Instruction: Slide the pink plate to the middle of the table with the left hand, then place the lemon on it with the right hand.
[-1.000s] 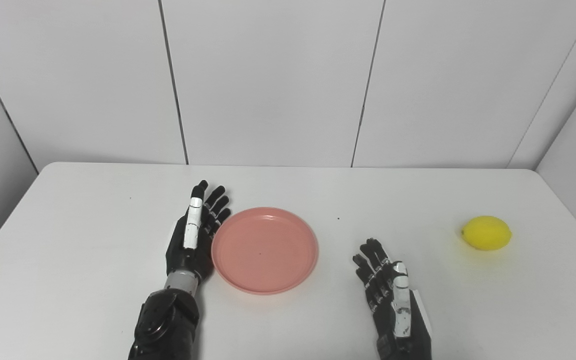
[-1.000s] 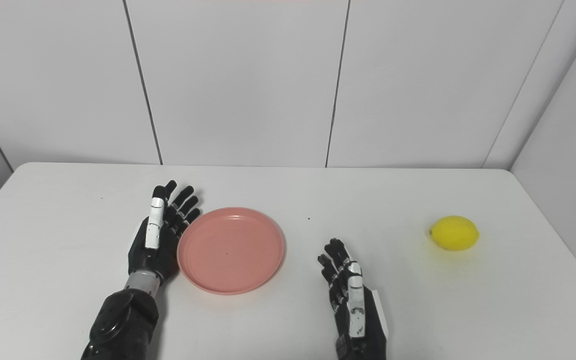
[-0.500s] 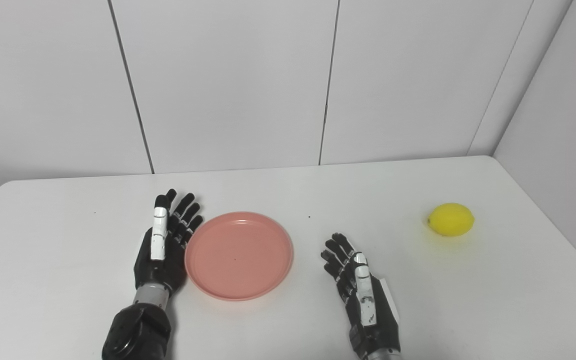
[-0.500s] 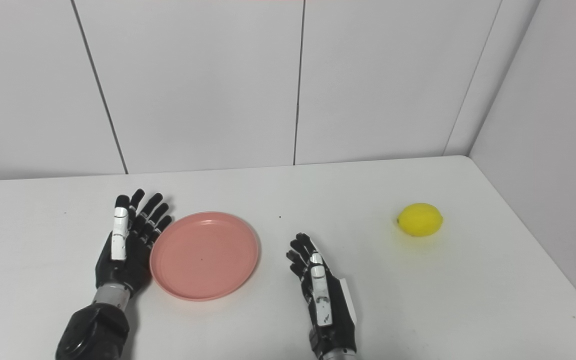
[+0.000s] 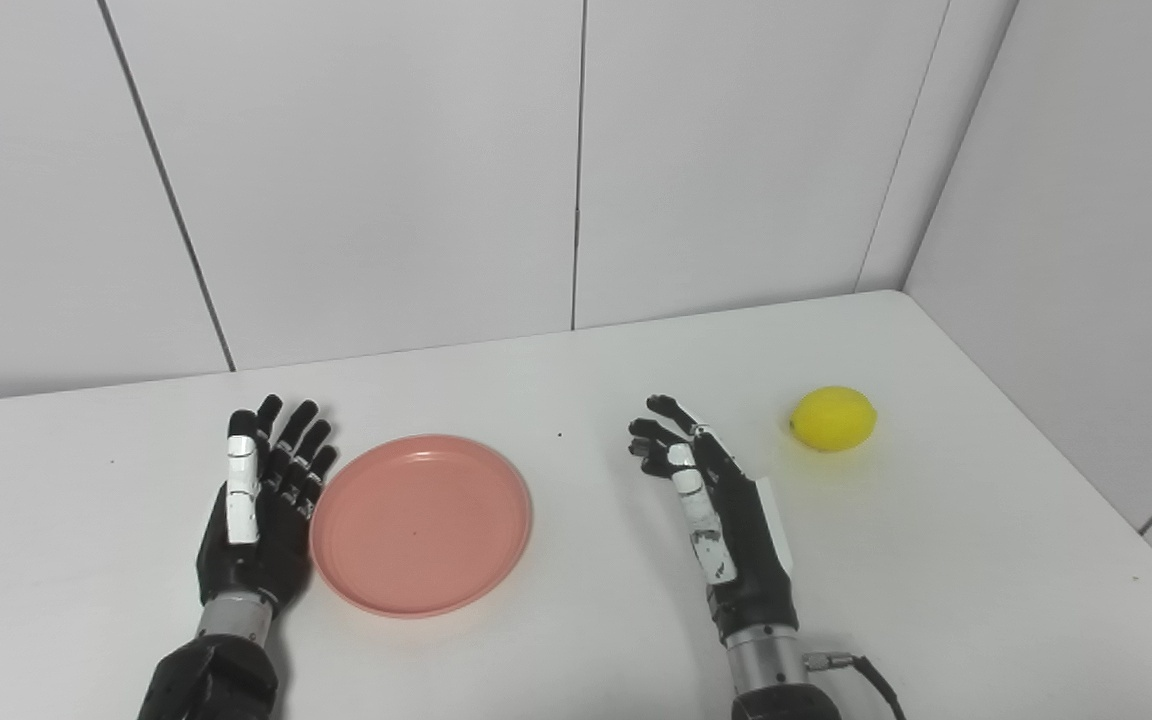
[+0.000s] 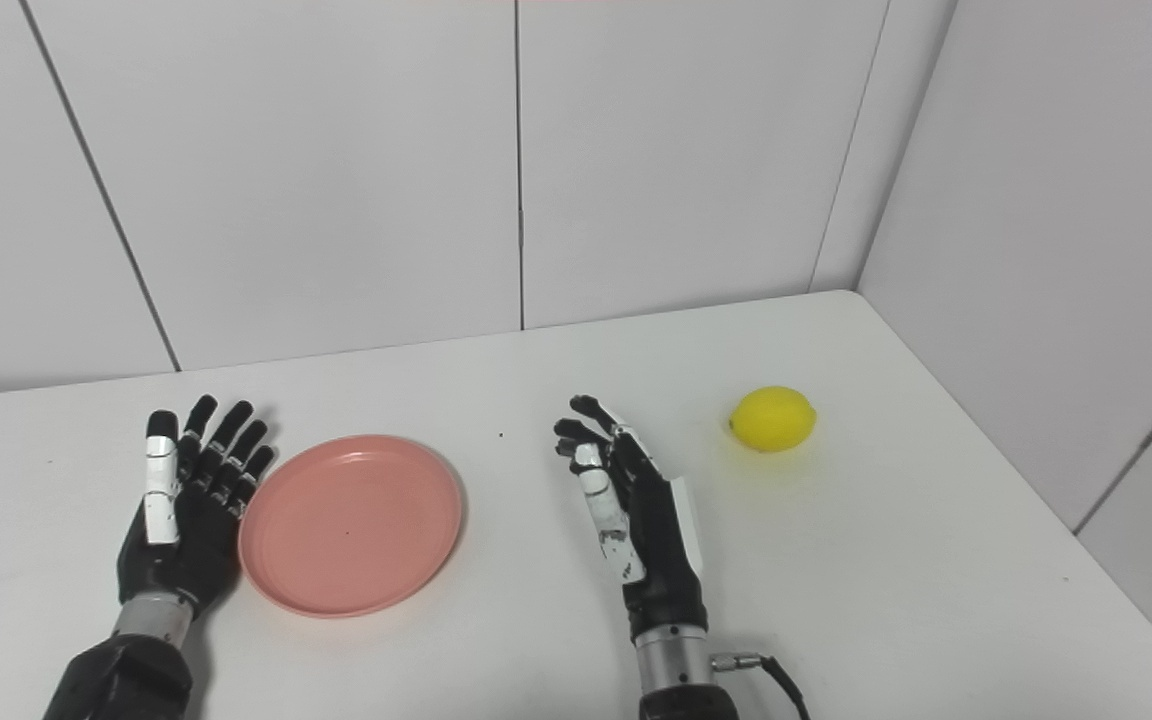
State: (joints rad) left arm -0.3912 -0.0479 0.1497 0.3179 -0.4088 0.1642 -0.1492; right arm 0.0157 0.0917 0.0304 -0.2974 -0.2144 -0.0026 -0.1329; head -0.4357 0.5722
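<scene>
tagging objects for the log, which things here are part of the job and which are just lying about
Part of the job:
- pink plate, empty, beside the left hand
- lemon, on the table, apart from the open right hand

Just lying about:
- no loose objects; only the white table, a small dark speck on it, and the wall panels

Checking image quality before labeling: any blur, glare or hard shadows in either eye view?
Left eye view: sharp, even light; the lemon and pink plate cast only faint, soft shadows on the table. Right eye view: equally sharp, no glare; a thin pink fringe along the top edge.
</scene>
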